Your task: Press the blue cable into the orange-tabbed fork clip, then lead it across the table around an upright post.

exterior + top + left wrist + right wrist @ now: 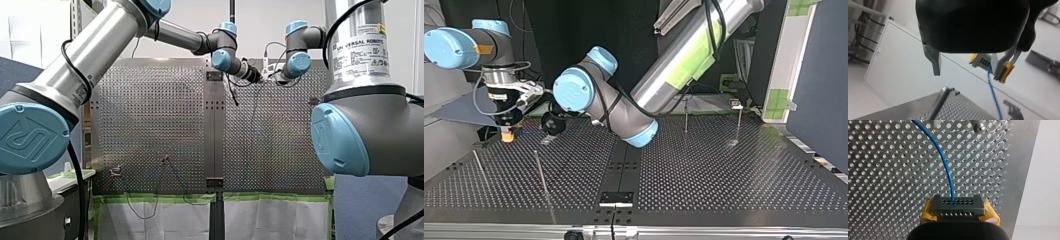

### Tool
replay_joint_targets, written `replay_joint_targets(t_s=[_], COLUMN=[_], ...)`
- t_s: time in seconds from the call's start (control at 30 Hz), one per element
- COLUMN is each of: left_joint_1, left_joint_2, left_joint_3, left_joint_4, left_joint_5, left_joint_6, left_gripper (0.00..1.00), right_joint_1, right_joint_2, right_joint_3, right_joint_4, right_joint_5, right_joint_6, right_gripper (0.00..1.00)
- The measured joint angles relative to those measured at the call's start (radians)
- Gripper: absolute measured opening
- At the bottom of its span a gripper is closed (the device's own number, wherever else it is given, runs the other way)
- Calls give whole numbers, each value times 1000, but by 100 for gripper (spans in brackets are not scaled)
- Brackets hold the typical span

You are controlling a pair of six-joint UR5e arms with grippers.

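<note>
Right wrist view: our right gripper is closed. Its yellow pads are clamped on both sides of a grey block with two rows of holes. The blue cable goes into a hole in the far row. From there it curves away above the perforated table. Further ahead a post shows its rounded top, apart from the cable.

Left wrist view: our left gripper is wide open, with nothing between its metal fingers. Beyond them the right gripper holds the block, and the cable hangs from it toward the table. A small metal fixture sits just beside the cable's lower stretch. We cannot tell whether the two touch.

Top view: two thin rods stand nearest the camera at the view's left. Behind them the two grippers hang side by side, high over the table. Two upright posts stand at the view's right, well apart from the cable end.
</note>
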Motion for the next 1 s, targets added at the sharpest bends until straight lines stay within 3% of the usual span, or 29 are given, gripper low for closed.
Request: replay_joint_targets(t_s=[0.33,0.73,0.87,1.0], left_joint_1=[7,18,25,35], left_joint_2=[-1,-2,-2,-2], left_joint_3=[-70,-77,-78,-79], left_joint_4=[70,131,128,110], left_joint_5=[95,211,212,184], left_joint_6=[-95,-212,-249,-286], left_gripper=[97,97,97,97], right_joint_1=[-4,5,5,5], right_joint_2=[0,-5,-8,-9], right_joint_3=[-6,-10,-11,-11], right_joint_4=[-1,1,1,1], right_joint_5=[-9,-15,-16,-16], right_joint_6=[2,2,2,2], right_gripper=[0,0,0,0])
